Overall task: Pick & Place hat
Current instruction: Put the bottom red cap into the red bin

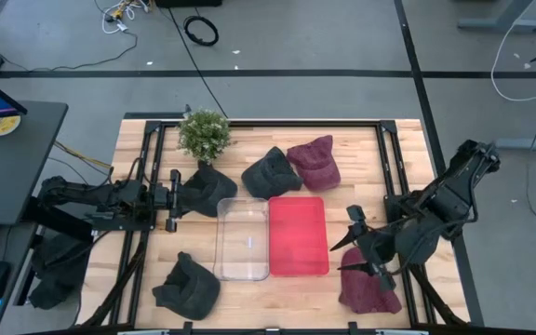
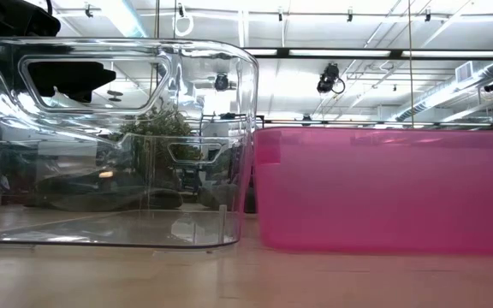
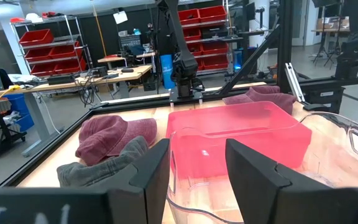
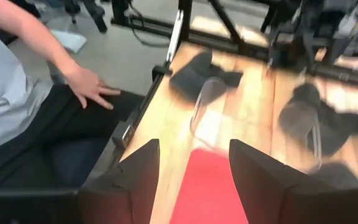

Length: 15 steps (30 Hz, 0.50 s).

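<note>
Several hats lie on the wooden table. A dark one [image 1: 207, 189] lies just in front of my left gripper [image 1: 173, 195], another dark one [image 1: 270, 173] sits beside a maroon hat [image 1: 313, 161] at the far middle, and a third dark one [image 1: 188, 285] is near left. A second maroon hat [image 1: 368, 284] lies near right. My left gripper [image 3: 197, 174] is open and level, pointing toward the table's right. My right gripper [image 1: 356, 244] hangs open above the near-right maroon hat and beside the red bin [image 1: 298, 235], tilted down, with nothing between its fingers [image 4: 194, 174].
A clear bin [image 1: 243, 240] and the red bin stand side by side mid-table. A small potted plant [image 1: 204, 133] is at the far left. A black frame [image 1: 380, 126] runs round the table. A person [image 4: 17, 93] sits beyond the table's near edge.
</note>
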{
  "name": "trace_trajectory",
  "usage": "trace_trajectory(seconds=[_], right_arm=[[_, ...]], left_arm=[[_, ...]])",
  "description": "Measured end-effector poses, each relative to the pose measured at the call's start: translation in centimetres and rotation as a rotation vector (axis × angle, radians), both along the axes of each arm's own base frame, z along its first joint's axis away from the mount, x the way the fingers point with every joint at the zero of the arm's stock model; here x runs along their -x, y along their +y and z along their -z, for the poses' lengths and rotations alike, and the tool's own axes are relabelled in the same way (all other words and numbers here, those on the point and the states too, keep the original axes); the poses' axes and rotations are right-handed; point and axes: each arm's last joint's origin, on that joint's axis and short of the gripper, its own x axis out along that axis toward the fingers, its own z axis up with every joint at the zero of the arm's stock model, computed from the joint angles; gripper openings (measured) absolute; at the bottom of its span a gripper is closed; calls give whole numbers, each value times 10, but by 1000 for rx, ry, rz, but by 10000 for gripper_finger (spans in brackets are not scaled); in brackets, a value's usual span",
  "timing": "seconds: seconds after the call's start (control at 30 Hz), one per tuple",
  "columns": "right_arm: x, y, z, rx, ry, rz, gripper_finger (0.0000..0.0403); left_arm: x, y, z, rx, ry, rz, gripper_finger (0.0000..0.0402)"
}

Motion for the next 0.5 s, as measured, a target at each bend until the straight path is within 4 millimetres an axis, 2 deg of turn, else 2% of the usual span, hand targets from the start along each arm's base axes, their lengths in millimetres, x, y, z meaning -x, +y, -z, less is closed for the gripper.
trace_trajectory(seconds=[0.5], right_arm=[[0,6,23,-66,242,205,199]], left_arm=[[0,0,0,0,0,0,161]])
